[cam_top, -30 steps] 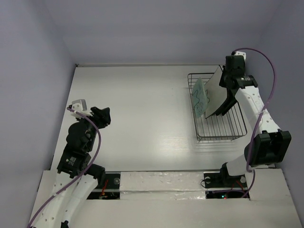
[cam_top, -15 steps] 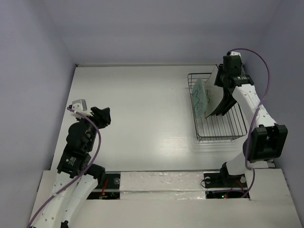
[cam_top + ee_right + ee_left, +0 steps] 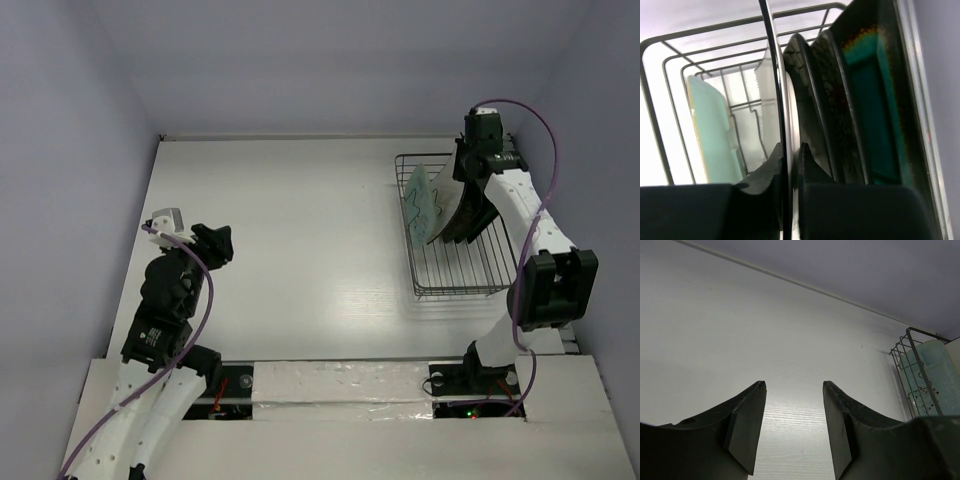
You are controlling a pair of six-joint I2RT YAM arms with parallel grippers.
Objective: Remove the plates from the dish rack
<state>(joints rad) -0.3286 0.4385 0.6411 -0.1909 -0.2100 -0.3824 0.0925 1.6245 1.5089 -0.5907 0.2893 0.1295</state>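
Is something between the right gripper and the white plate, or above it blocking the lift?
Nothing visible. The right gripper straddles the rim of the white plate; the black plate stands close beside it, and nothing covers the dish rack from above.

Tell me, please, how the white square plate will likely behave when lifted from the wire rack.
Probably stiff: the white square plate shows a straight thin edge in the right gripper. Its glossy face may slip, held at one edge only. It could clink the black patterned plate beside it.

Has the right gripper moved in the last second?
Yes. The right gripper shifted left over the far end of the dish rack, jaws shut on the white plate.
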